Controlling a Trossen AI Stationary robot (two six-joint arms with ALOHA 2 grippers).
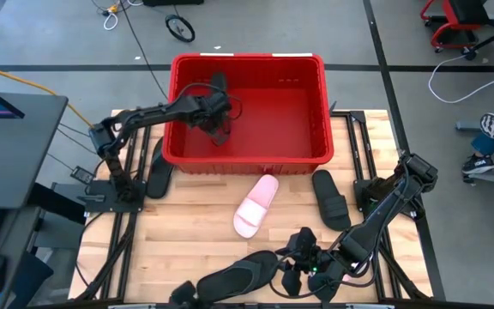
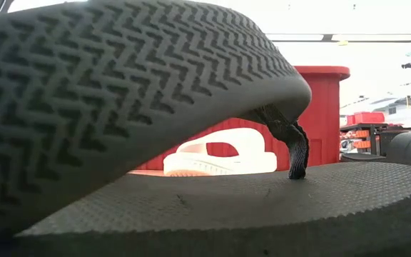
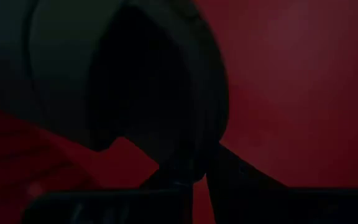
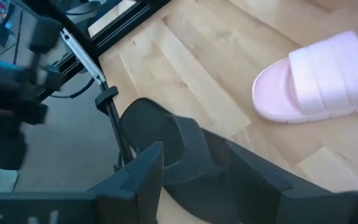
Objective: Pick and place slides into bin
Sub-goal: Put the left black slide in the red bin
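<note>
Wooden table (image 1: 187,249) fills the frame's lower half, with the bin (image 1: 320,112) top centre. Left gripper (image 1: 219,127) holds a black slide (image 1: 216,86) inside it. Right gripper (image 1: 292,273), bottom centre, is part open above a black flip-flop (image 1: 230,276); pink slide (image 1: 256,206) lies centre.

2 slim black jointed arms, dark cables along the links, left hand (image 1: 219,120) black, right hand (image 1: 303,262) black, blocky fingers (image 4: 143,174)

A large red ribbed bin (image 1: 316,112) is set at the table's far edge; a black slide (image 1: 217,107) is seen inside it. A pale pink slide (image 1: 256,206) lies just before it, black slides (image 1: 331,199) (image 1: 159,167) alongside, a black flip-flop (image 1: 230,276) at the near edge.
</note>
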